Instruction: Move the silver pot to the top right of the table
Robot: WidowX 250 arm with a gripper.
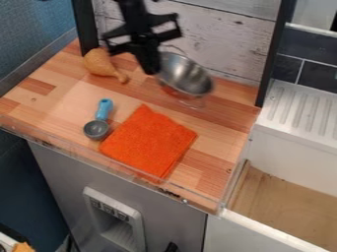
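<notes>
A pincer (152,69) pinches the tilted pot (187,75) near the table's (220,135) top edge, the top right corner and release remaining.

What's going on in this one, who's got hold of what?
A black robot gripper holds a shiny silver metal pot by its rim, tilted, over the back right part of the wooden counter. An orange cloth lies in front of it, a scoop with a blue handle sits left of the cloth, and a brown toy drumstick lies at the back left.
</notes>
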